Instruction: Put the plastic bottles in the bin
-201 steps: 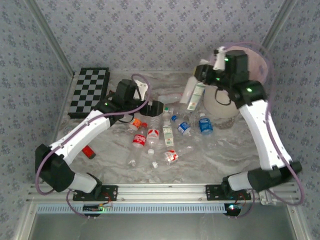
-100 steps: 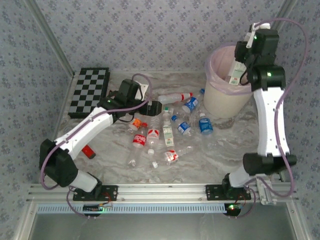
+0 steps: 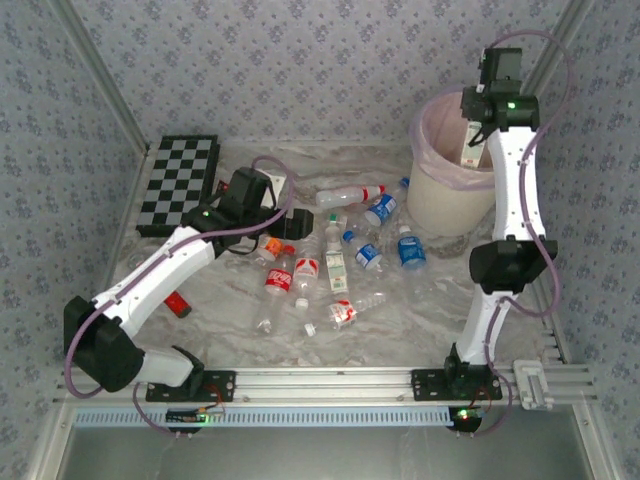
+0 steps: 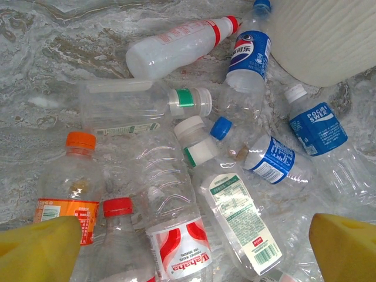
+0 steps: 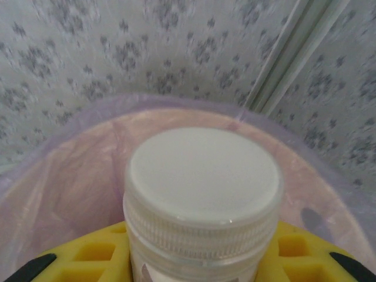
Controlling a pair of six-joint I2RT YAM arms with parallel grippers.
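Nearest my arms' bases, a small red object (image 3: 178,303) lies on the grey marbled tabletop (image 3: 440,310), left of a scatter of small clear plastic bottles (image 3: 320,270). My left wrist camera shows the left jaws released above that heap, their yellow pads (image 4: 38,247) spread wide and gripping nothing. Below them lie a clear bottle with an orange cap and orange label (image 4: 67,194), a ribbed clear bottle with a red-and-white label (image 4: 173,247) and a clear bottle with a green-and-white label (image 4: 241,223). Beyond these rest a blue-labelled bottle with a white cap (image 4: 317,126), a milky white bottle with a red cap (image 4: 170,50) and a blue-capped bottle with a dark blue label (image 4: 249,53), the last just beside the bin's wall. A black-and-white chequered board (image 3: 178,185) sits at the far left. At the far right stands the round cream-white bin lined with translucent pink plastic (image 3: 440,205). Over its open mouth the right jaws are clenched on a white-capped plastic bottle (image 5: 202,194), held between yellow pads with the pink liner behind it.
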